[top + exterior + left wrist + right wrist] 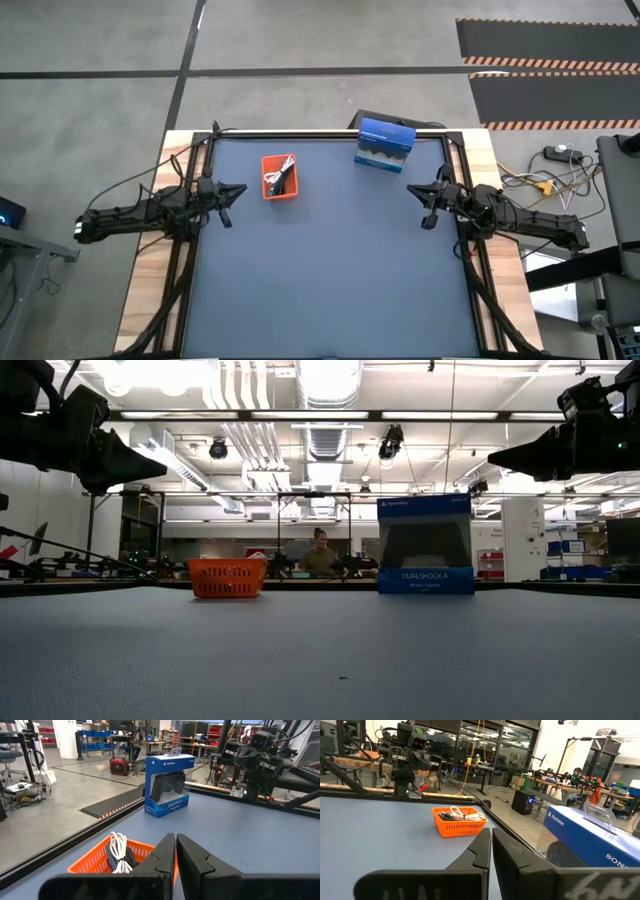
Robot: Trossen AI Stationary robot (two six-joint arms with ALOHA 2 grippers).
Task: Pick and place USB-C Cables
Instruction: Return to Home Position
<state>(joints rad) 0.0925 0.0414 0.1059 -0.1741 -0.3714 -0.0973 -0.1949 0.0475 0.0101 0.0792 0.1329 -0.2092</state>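
Note:
The USB-C cables lie piled in a small orange basket (279,177) on the far left part of the table. A white cable (119,848) rests on top and over the rim, with a dark one (111,861) beside it. I cannot pick out the red or teal cable. The basket also shows in the low view (227,577) and, with the white cable (468,815), in the right wrist view (459,822). My left gripper (238,190) is shut and hovers just left of the basket. My right gripper (414,190) is shut and hovers by the table's right edge.
A blue game-controller box (385,145) stands upright at the table's far edge, right of the basket; it also shows in the low view (425,546). The dark table mat (330,280) stretches toward the near edge. A person (320,556) sits in the room beyond the table.

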